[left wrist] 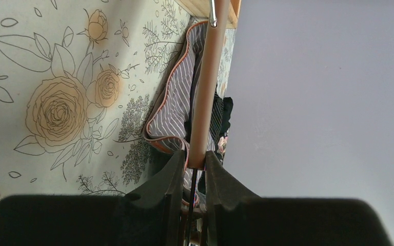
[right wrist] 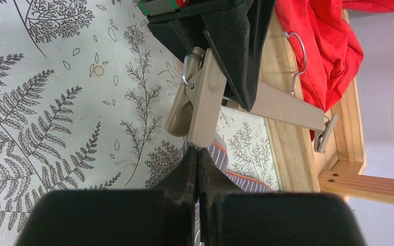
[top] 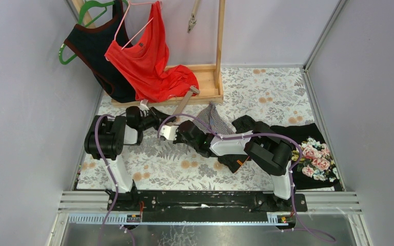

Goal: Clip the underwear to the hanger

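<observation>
Right fingers [right wrist: 184,171], pressed together, pinch the grey striped underwear [left wrist: 177,97] just below a clip [right wrist: 205,102] of the beige plastic hanger [right wrist: 282,105]. Left fingers [left wrist: 172,169], narrow, clamp its bar above the floral desk [top: 267,92]. Beyond stands a wooden rack [top: 219,51] with a red top [top: 149,61].

Both arms bent at the elbow, forearms turned inward, grippers close together.
Left arm [top: 107,138]: elbow raised, forearm reaching right; the left gripper [left wrist: 192,160] has its fingers clamped on the hanger [left wrist: 205,92] bar. Right arm [top: 267,151]: elbow raised, forearm reaching left; the right gripper [right wrist: 197,154] has its fingers pressed together on the underwear [right wrist: 236,179], just beside the left gripper.
</observation>
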